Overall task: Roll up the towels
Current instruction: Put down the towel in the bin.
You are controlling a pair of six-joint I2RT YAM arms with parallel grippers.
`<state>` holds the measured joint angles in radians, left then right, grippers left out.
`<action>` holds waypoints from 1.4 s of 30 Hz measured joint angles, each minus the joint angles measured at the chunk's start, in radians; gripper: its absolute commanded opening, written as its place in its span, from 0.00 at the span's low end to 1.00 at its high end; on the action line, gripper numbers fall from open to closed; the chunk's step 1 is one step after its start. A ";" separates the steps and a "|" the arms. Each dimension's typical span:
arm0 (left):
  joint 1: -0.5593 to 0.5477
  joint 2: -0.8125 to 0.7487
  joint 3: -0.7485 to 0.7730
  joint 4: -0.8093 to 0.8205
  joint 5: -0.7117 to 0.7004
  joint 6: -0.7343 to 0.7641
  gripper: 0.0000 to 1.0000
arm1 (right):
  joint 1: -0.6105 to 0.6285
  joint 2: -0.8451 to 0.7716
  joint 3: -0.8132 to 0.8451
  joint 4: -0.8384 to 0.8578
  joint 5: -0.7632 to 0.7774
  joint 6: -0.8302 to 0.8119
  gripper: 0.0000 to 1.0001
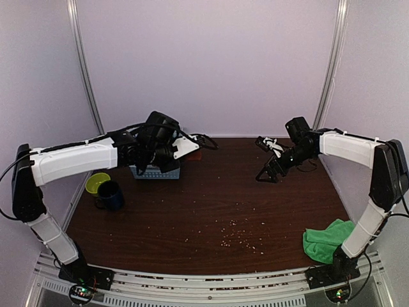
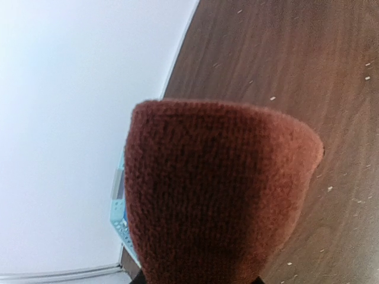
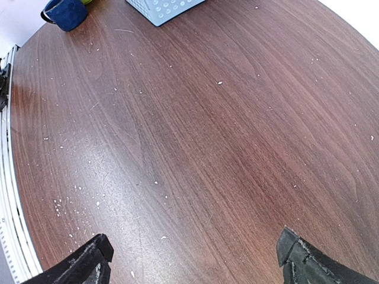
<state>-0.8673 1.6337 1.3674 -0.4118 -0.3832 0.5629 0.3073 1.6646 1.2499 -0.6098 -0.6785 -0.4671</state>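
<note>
The rust towel (image 2: 219, 189) fills the left wrist view as a rounded bundle, held above the table. My left gripper (image 1: 181, 149) is at the back left over the basket, shut on this towel; its fingers are hidden behind the cloth. A sliver of the rust towel (image 1: 195, 154) shows in the top view. The green towel (image 1: 326, 240) lies crumpled at the front right edge, next to the right arm's base. My right gripper (image 1: 268, 171) hovers open and empty over the back right of the table; it also shows in the right wrist view (image 3: 195, 257), jaws wide apart.
A light blue basket (image 1: 155, 171) stands at the back left under the left gripper. A dark blue mug (image 1: 110, 195) and a yellow-green bowl (image 1: 97, 182) sit at the left edge. White crumbs (image 1: 236, 236) are scattered on the brown table (image 1: 211, 204).
</note>
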 measured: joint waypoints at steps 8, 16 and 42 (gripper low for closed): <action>0.255 0.038 -0.008 0.076 0.032 0.120 0.00 | 0.000 0.000 0.000 -0.014 -0.032 -0.019 1.00; 0.420 0.277 0.101 0.098 0.162 0.233 0.00 | 0.000 0.003 0.000 -0.035 -0.052 -0.042 1.00; 0.492 0.568 0.265 0.132 0.301 0.430 0.00 | -0.001 0.074 0.000 -0.076 -0.064 -0.084 1.00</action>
<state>-0.3752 2.2021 1.6321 -0.2794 -0.0822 0.9932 0.3065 1.7390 1.2503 -0.6853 -0.7425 -0.5510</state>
